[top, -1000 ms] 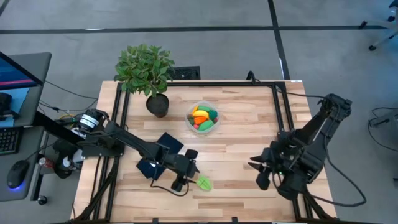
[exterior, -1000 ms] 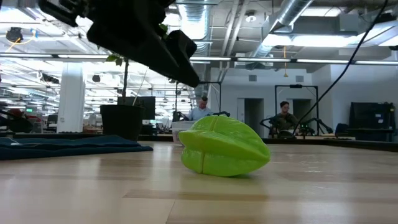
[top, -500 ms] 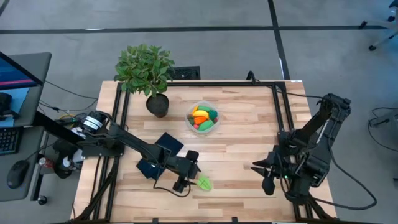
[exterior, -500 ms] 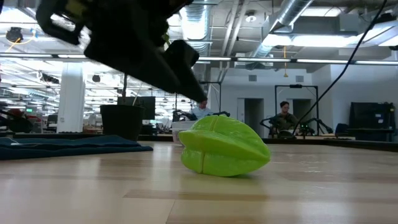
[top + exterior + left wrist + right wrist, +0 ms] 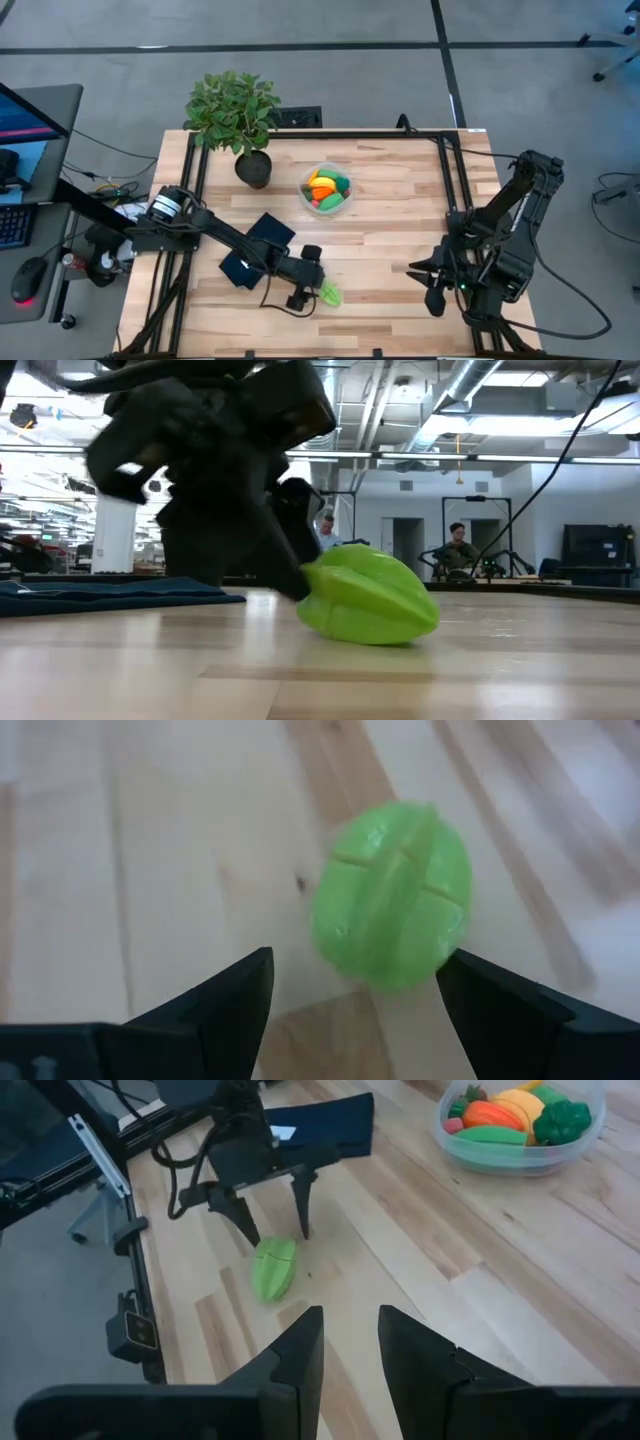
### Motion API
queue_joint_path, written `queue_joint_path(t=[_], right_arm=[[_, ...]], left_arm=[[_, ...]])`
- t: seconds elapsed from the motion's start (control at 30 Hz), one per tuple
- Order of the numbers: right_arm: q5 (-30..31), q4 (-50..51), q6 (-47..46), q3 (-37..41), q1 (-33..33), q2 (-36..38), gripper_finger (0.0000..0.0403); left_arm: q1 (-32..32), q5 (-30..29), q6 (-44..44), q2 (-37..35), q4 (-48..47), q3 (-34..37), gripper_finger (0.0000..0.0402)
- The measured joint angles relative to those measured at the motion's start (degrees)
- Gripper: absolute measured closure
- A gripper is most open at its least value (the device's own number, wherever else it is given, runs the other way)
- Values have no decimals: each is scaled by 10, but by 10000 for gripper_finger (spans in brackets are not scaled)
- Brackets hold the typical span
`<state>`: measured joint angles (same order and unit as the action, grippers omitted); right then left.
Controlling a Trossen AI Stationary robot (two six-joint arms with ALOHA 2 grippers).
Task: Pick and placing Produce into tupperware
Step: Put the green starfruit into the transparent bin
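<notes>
Between the left gripper's (image 5: 355, 995) spread fingers (image 5: 225, 995) — green ridged fruit (image 5: 392, 895), nudged slightly.

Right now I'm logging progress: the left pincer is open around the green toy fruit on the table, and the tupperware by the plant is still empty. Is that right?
Not quite. The tupperware is not empty: the high view shows it already holding orange, yellow and green produce. The rest stands: the left pincer is open around the green toy fruit on the table, and the tupperware sits by the plant.
</notes>
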<state>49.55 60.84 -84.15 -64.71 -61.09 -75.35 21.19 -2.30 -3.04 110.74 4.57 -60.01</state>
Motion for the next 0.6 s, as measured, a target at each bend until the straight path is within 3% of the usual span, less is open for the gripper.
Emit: queue_joint_path(t=[0.17, 0.6], right_arm=[[0, 6, 3, 0, 1, 0, 310], [-2, 6, 6, 0, -1, 0, 310]], left_arm=[[-2, -21, -16, 0, 13, 0, 131], [-1, 66, 96, 0, 30, 0, 131]])
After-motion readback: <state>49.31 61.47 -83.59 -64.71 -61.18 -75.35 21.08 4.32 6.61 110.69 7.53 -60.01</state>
